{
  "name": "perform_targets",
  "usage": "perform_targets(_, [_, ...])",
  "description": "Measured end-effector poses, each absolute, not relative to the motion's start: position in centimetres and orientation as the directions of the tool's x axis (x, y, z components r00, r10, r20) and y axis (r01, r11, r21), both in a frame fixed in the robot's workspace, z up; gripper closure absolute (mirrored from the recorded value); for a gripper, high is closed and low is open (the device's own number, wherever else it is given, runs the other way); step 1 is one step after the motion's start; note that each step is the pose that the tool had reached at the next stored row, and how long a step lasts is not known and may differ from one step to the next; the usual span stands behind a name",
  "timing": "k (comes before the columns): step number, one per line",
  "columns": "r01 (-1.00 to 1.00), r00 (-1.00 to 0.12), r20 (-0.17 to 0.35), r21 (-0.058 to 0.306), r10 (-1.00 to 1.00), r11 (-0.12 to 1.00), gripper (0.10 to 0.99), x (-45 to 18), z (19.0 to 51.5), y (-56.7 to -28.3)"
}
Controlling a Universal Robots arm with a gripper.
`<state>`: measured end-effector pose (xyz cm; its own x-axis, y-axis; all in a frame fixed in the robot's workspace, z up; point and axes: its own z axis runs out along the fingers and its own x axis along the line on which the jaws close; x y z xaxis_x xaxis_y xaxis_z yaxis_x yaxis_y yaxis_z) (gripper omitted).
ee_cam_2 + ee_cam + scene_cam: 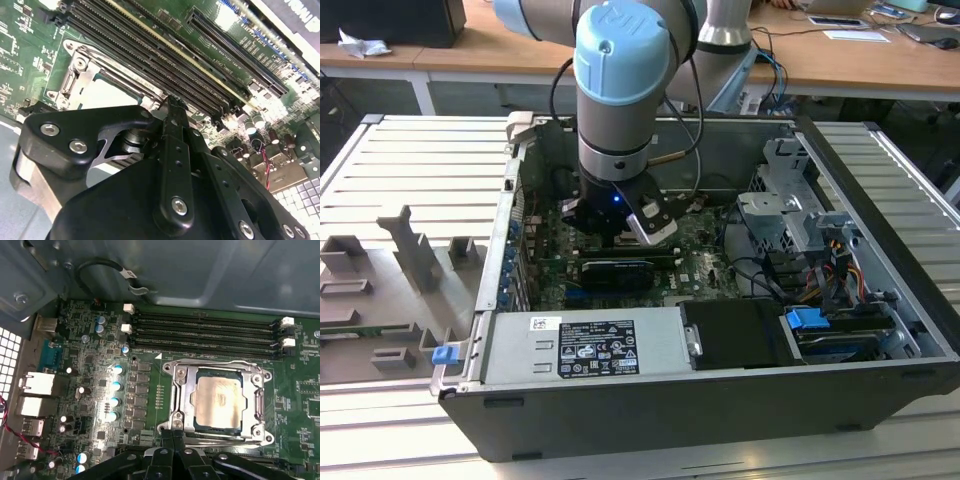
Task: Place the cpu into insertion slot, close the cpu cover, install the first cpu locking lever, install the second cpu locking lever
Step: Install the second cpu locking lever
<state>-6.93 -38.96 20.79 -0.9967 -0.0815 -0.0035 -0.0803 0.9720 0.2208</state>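
In the exterior view, the arm is reaching down into an open computer case (pixel 880 330) lying on a slatted bench (pixel 410 170), and the end effector (pixel 620 235) is hanging just above the motherboard (pixel 705 265), near the middle of the case. A power supply (pixel 585 345) is sitting along the case's near wall.

In the second wrist view, the end effector (pixel 170 107) is showing its dark fingers (pixel 172 130) pressed together with nothing between them, their tips hovering at the edge of the cpu cover (pixel 80 75), beside the long memory slots (pixel 150 55).

In the first wrist view, the cpu (pixel 217 400) is lying flat in the socket, its dull metal top showing through the window of the cpu cover (pixel 182 400), which is lying down around it. The end effector (pixel 172 432) is sitting just at the cover's edge, fingertips together.
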Motion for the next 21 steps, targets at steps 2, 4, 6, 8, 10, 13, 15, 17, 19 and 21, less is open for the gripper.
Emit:
perform_targets(2, [-0.081,-0.997,-0.004,0.224,-0.082,0.971,0.980,-6.95,20.69,-38.96])
perform_targets(4, [-0.081,-0.997,-0.004,0.228,-0.082,0.970,0.980,-6.99,20.61,-38.96])
perform_targets(6, [-0.082,-0.997,-0.004,0.231,-0.083,0.970,0.980,-7.00,20.52,-38.96])
perform_targets(8, [-0.082,-0.996,-0.005,0.233,-0.084,0.969,0.980,-7.02,20.42,-38.96])
perform_targets(10, [-0.083,-0.996,-0.005,0.235,-0.085,0.968,0.980,-7.03,20.27,-38.96])
perform_targets(13, [-0.085,-0.996,-0.005,0.239,-0.086,0.967,0.980,-7.08,20.08,-38.97])
perform_targets(15, [-0.086,-0.996,-0.006,0.244,-0.087,0.966,0.980,-7.12,19.90,-38.96])
perform_targets(17, [-0.087,-0.996,-0.006,0.247,-0.088,0.965,0.980,-7.18,19.80,-38.96])
perform_targets(19, [-0.089,-0.996,-0.006,0.253,-0.090,0.963,0.980,-7.30,19.74,-38.96])
perform_targets(21, [-0.090,-0.996,-0.006,0.253,-0.091,0.963,0.980,-7.33,19.79,-38.96])
